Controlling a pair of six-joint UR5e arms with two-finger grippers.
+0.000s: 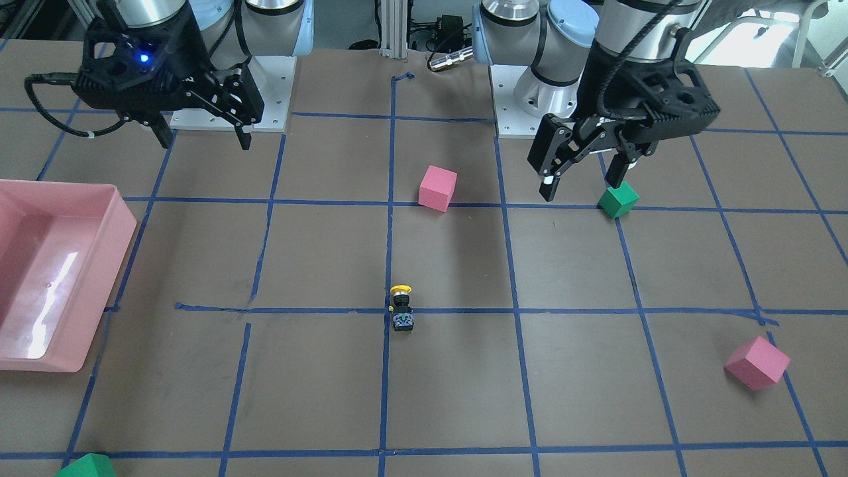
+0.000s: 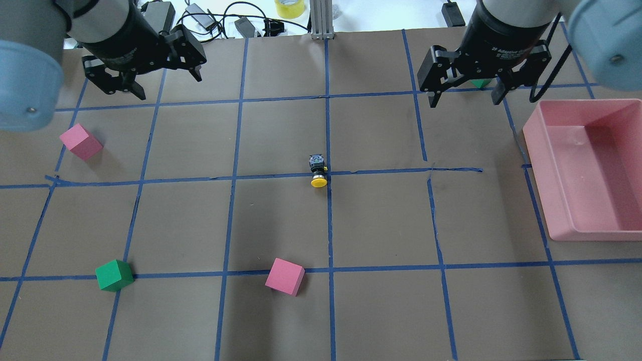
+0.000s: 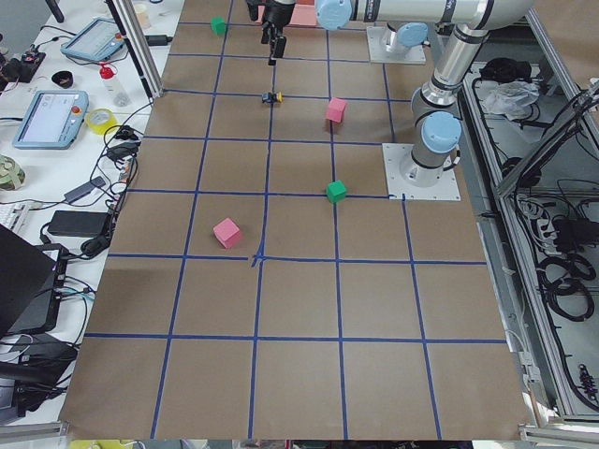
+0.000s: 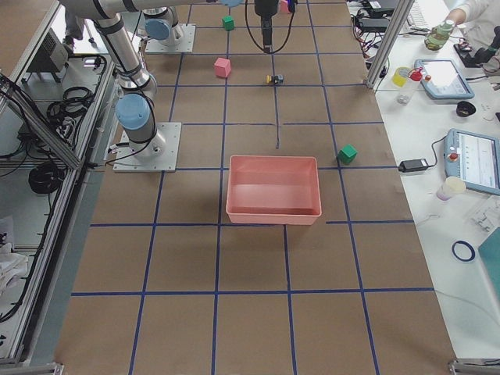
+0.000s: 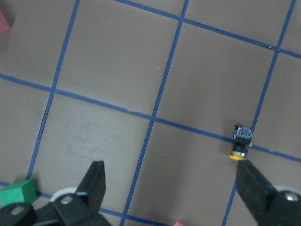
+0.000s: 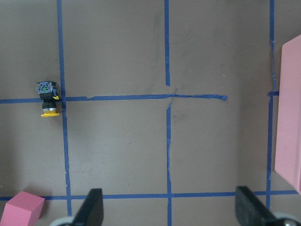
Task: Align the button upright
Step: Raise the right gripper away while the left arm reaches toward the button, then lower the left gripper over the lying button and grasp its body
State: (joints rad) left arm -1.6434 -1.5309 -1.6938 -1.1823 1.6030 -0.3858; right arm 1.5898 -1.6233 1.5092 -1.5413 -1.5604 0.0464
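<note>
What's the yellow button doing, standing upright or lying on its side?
Lying on its side. The button rests lengthwise on the table, with its yellow cap facing sideways rather than up.

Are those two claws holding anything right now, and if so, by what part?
Nothing is held. The left gripper and the right gripper both hang open in the air, and the button lies on its side, apart from both.

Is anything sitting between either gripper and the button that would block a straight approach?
Nothing visible does. The button lies on its side on bare table; only blue tape lines run between it and the open left gripper or the open right gripper. The nearest pink cube and the pink tray sit well off both lines.
</note>
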